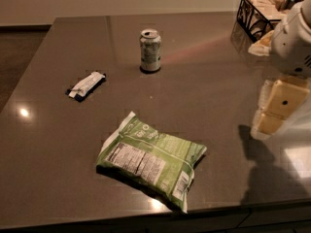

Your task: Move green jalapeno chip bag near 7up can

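**Chip bag lying near the front edge, gripper hanging by the right edge**

We are looking across a dark, glossy table (218,81). The green jalapeno chip bag (151,160) is lying flat close to the near edge, roughly midway along it. Its white nutrition panel and barcode are facing up, and one white-edged corner is pointing toward the far left. The 7up can (150,50) is standing upright toward the far edge, near the middle of the table's width, with its silver top and pull tab showing. The bag and the can are sitting well apart, with bare tabletop between them.

A small white-and-black wrapped bar (86,85) is lying toward the left edge, between the can and the bag in depth and touching neither. A black wire basket (257,11) is sitting at the far right corner.

The gripper (277,111) is hanging over the table by the right edge, below the white arm housing (294,38), and its cream-coloured parts are facing us. It is well away from the bag and the can and is holding nothing that we can see. It is fully open. Its shadow (262,169) is falling on the tabletop toward the near right corner.
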Controlling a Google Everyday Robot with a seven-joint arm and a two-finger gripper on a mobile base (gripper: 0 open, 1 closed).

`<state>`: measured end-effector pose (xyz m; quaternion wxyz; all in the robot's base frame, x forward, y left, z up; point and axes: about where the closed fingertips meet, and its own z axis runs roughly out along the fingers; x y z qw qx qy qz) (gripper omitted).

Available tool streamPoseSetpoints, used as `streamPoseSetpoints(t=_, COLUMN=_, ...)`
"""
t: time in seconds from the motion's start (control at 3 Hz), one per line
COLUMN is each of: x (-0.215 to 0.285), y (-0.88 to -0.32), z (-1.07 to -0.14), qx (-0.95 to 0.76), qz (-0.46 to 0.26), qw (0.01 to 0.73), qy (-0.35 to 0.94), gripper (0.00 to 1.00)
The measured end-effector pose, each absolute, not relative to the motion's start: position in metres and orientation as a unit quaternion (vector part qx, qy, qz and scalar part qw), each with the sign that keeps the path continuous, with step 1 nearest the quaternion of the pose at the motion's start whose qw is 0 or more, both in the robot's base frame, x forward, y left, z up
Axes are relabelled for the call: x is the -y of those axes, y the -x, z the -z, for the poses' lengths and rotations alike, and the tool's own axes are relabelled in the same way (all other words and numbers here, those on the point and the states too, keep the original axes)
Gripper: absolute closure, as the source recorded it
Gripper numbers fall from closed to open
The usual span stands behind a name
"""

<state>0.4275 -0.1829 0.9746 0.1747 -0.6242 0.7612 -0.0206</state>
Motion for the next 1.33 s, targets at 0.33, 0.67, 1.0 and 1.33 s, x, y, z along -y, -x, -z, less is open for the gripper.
streamPoseSetpoints(t=0.33, x=0.147, y=-0.412, z=-0.956, qx=-0.744, qz=-0.012, qw=0.182, qy=0.643, gripper=0.00)
streamPoseSetpoints(t=0.67, x=0.099, y=-0.398, z=-0.932, qx=-0.725, qz=-0.034, qw=0.184, qy=0.663, gripper=0.00)
streamPoseSetpoints(t=1.0, x=0.057, y=-0.385, z=-0.907, qx=-0.714, qz=-0.060, qw=0.172, qy=0.676, gripper=0.00)
streamPoseSetpoints(t=1.33, x=0.025, y=-0.372, z=-0.883, qx=-0.704, qz=-0.078, qw=0.151, qy=0.690, gripper=0.00)
